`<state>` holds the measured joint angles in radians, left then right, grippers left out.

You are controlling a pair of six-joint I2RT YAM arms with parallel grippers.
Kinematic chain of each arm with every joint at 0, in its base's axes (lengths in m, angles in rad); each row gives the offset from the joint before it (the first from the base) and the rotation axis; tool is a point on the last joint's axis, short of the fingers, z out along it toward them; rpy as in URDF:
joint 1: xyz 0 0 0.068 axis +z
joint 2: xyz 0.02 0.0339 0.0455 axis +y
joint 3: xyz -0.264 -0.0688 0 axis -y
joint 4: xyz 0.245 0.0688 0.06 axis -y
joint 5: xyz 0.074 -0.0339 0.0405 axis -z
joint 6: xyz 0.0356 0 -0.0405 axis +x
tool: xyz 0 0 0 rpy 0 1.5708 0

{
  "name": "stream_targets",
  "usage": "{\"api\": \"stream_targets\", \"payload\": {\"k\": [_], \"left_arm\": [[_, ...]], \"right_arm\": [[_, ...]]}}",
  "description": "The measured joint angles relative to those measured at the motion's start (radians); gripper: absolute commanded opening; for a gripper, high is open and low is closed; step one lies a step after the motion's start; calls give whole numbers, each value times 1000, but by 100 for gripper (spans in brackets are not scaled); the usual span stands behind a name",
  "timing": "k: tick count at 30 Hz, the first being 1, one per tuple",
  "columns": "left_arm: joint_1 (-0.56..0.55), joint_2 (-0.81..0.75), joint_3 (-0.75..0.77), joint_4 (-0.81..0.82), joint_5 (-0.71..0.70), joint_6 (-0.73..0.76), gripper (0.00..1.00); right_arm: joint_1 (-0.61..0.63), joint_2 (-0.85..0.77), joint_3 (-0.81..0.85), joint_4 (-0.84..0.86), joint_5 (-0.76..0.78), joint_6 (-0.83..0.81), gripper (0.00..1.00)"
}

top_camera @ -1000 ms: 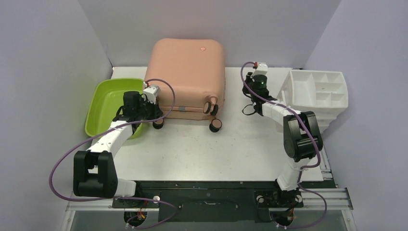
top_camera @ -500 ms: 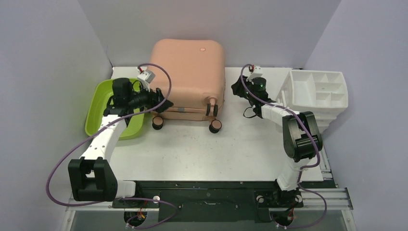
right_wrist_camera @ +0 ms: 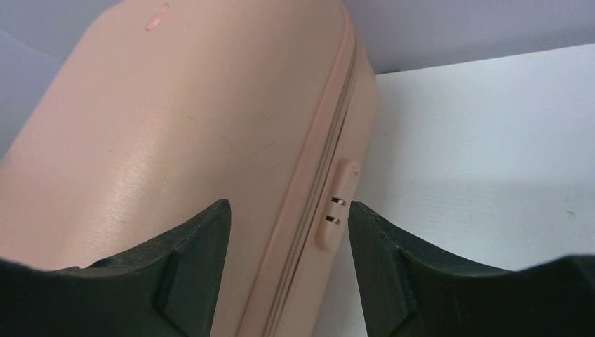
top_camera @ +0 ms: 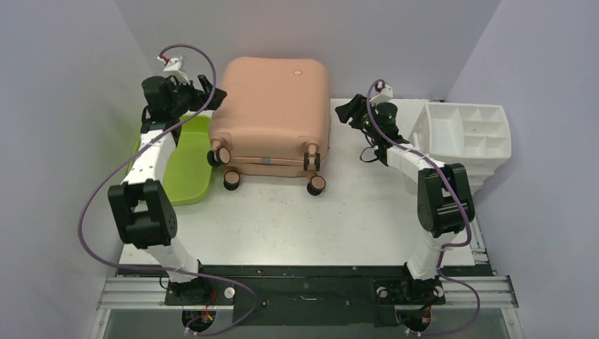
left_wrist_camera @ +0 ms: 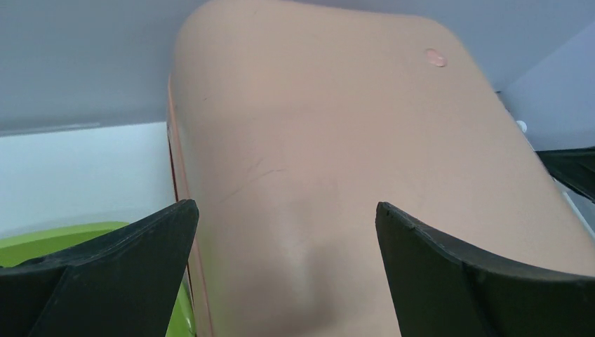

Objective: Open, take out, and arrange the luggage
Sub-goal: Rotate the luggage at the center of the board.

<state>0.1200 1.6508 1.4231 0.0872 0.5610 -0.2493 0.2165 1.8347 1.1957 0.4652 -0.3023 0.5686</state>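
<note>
**Overhead view.** You see the luggage (top_camera: 272, 116) lying on its broad side at the far middle of the white table (top_camera: 282, 226). One salmon-pink shell faces up and its round logo (top_camera: 298, 70) sits near the far right corner. Its four caster wheels (top_camera: 316, 185) point toward the arm bases. To its left lies a lime-green tub (top_camera: 176, 173), just beside the case. A white compartmented organizer (top_camera: 470, 134) stands well apart on the right side of the table.

**Left arm.** The left gripper (top_camera: 212, 94) hangs at the far left corner of the case, raised above the tub. In the left wrist view you look between its two black fingers (left_wrist_camera: 119, 274) onto the pink shell (left_wrist_camera: 337, 175). The jaws stand wide and nothing lies between them. A strip of the tub (left_wrist_camera: 42, 239) shows at the lower left and the logo (left_wrist_camera: 435, 57) at the upper right.

**Right arm.** The right gripper (top_camera: 348, 111) hovers off the case's right edge, near it but not touching in the overhead view. In the right wrist view the fingers (right_wrist_camera: 189, 260) are parted to a moderate gap — narrower than the left pair — and grip nothing. Through that gap you see the zipper seam (right_wrist_camera: 309, 189) running down the side of the case (right_wrist_camera: 175, 154). There the two shell halves meet closed. Beside the seam sits a small pink fitting (right_wrist_camera: 335, 203) with two dark slots, and bare table lies to its right.
</note>
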Motion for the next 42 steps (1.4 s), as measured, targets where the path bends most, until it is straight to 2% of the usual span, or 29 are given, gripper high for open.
{"api": "stream_targets", "payload": {"k": [6, 14, 22, 23, 34, 42], "left_arm": [[1, 297, 140, 18, 43, -119, 96], [-6, 415, 286, 41, 123, -174, 99], [-45, 494, 397, 17, 109, -126, 100], [-55, 510, 425, 7, 101, -113, 96], [-171, 705, 786, -122, 42, 11, 96], [-270, 777, 878, -86, 45, 42, 92]], "right_arm": [[0, 2, 39, 21, -45, 64, 66], [14, 21, 73, 53, -140, 111, 67], [29, 11, 17, 65, -197, 91, 67], [25, 2, 2, 64, -201, 86, 67], [15, -171, -175, 42, -257, 19, 67], [31, -348, -310, -26, -270, -59, 68]]}}
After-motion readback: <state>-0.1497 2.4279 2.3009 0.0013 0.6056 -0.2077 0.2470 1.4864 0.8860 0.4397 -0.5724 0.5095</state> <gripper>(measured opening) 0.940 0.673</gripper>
